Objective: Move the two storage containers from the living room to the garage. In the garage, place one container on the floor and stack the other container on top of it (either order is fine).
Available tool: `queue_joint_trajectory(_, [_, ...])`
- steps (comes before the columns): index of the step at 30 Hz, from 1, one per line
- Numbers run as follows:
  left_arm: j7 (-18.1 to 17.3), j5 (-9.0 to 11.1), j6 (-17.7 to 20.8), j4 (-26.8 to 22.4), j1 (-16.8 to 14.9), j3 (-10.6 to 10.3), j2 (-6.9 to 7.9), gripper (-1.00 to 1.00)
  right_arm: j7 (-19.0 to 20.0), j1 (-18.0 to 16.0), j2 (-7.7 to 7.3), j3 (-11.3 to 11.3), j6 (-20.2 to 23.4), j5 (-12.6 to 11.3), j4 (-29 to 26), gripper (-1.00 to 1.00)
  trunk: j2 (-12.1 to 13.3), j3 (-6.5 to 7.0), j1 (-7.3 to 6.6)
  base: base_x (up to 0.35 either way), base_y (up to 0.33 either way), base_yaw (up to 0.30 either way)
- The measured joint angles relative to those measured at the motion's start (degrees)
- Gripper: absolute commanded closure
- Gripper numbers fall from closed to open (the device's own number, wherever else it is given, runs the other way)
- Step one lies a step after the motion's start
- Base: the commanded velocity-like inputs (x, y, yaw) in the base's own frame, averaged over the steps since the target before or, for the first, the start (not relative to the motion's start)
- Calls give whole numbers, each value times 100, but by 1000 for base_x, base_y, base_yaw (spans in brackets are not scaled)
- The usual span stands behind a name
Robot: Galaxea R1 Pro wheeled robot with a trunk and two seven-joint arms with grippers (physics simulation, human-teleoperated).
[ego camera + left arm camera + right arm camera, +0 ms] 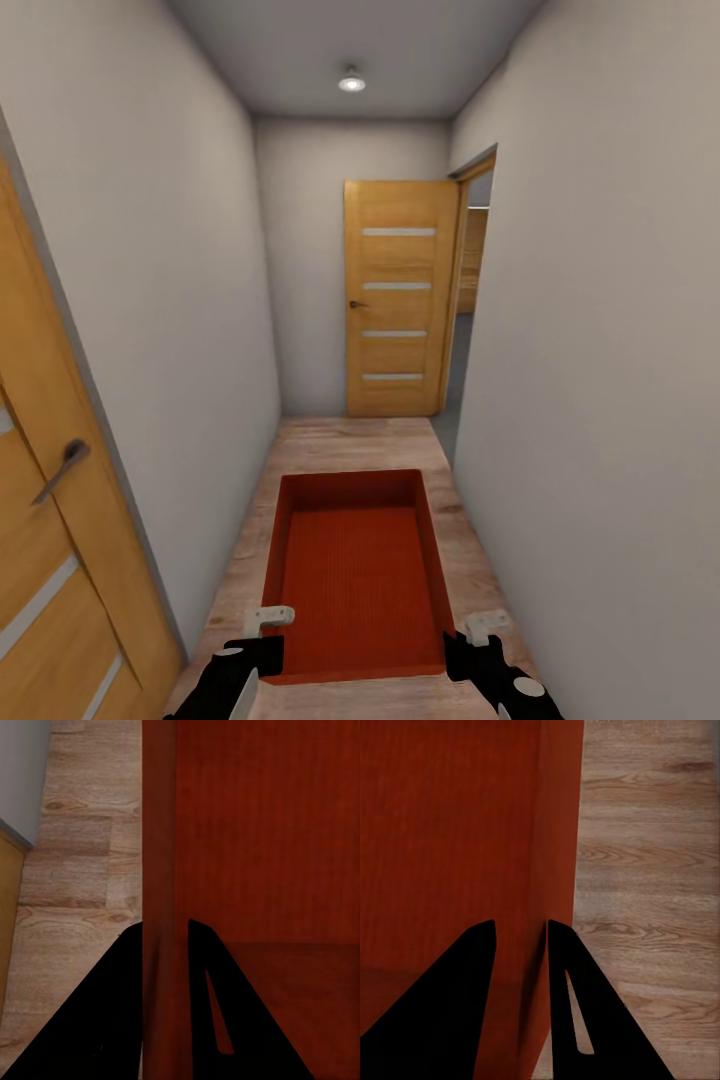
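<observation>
Fingers: left fingers clamp the storage container wall at 9 o'clock; right fingers clamp its wall at 3.
Long axis: 12 to 6, along the corridor.
Way out: open door at 12.

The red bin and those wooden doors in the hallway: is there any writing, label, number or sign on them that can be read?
None: no readable text in any view.
The storage container, held by the left gripper and right gripper on its side walls, is plain orange-red.
The open door at the hall's end carries only pale horizontal strips and a handle.
The near door on the left is likewise unmarked.
</observation>
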Motion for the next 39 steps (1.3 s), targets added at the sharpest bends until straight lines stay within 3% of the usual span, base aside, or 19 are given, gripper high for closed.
queue_joint_trajectory(39, [1, 4, 1, 1, 1, -1, -2, 100, -2, -1, -1, -3, 1, 1, 1, 100, 1, 0, 0, 327, 74, 5])
